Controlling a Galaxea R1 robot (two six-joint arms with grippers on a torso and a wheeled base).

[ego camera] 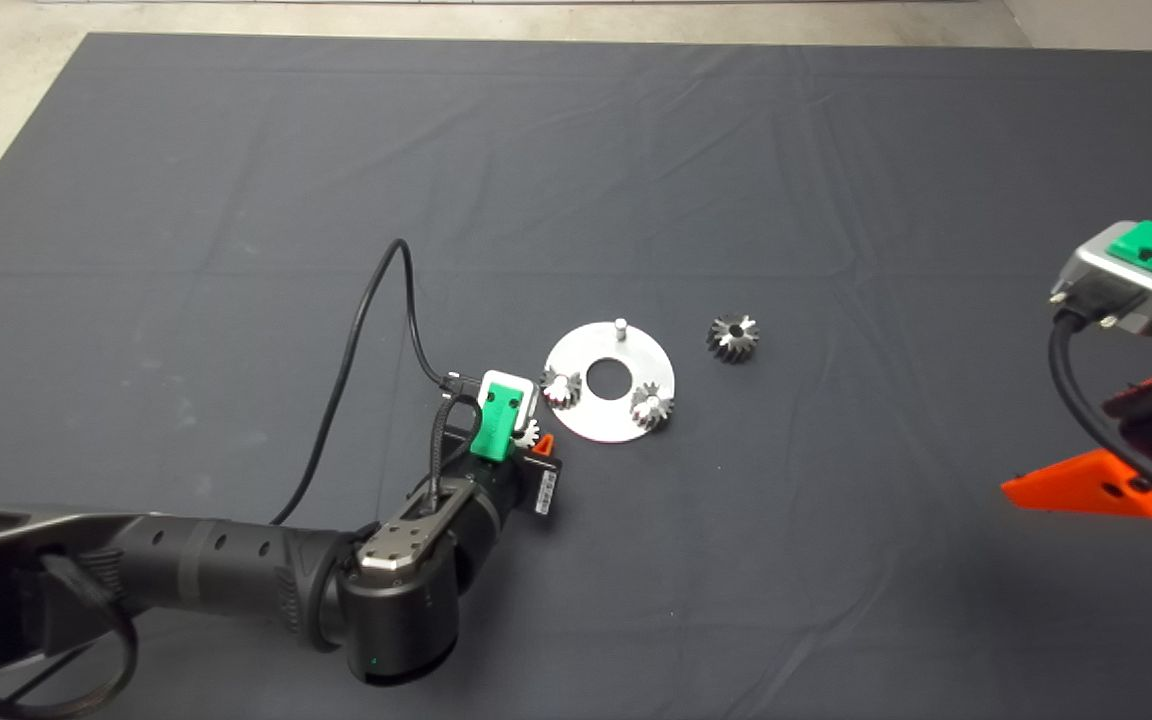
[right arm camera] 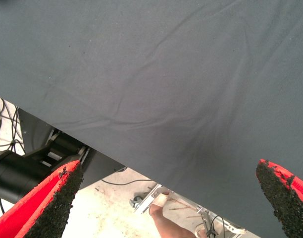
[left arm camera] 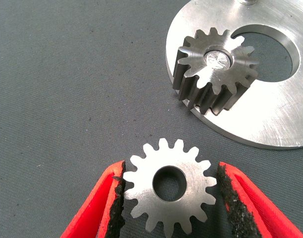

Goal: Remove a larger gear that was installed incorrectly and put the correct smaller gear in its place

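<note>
On the left of the mat point(ego camera: 236, 200), our left gripper point(left arm camera: 171, 191) sits low, just beside the left edge of the round metal plate point(ego camera: 646, 355). In its wrist view the smaller gear point(left arm camera: 169, 184) lies flat between the two red fingers point(left arm camera: 99, 206). The pads stand at its teeth on both sides, though we cannot quite tell whether they press on the teeth yet, so we judge the gripper not yet closed on the gear. To do this pick well, we should centre the gear between the pads, close evenly on opposite teeth and lift it level, so the hole stays square to the post.

Further right, the plate carries two mounted gears point(ego camera: 562, 388), one near its left edge and one near its lower right edge. A bare post point(ego camera: 621, 325) stands at its far edge. We judge that this post is where the smaller gear belongs, and the hole must come down straight over it while the teeth mesh with their neighbours.

Just beyond the plate's right edge, the larger gear point(ego camera: 733, 337) lies on the mat, off the plate.

At the mat's right edge, our right gripper point(right arm camera: 166, 198) waits with its fingers spread wide and holds nothing.
</note>
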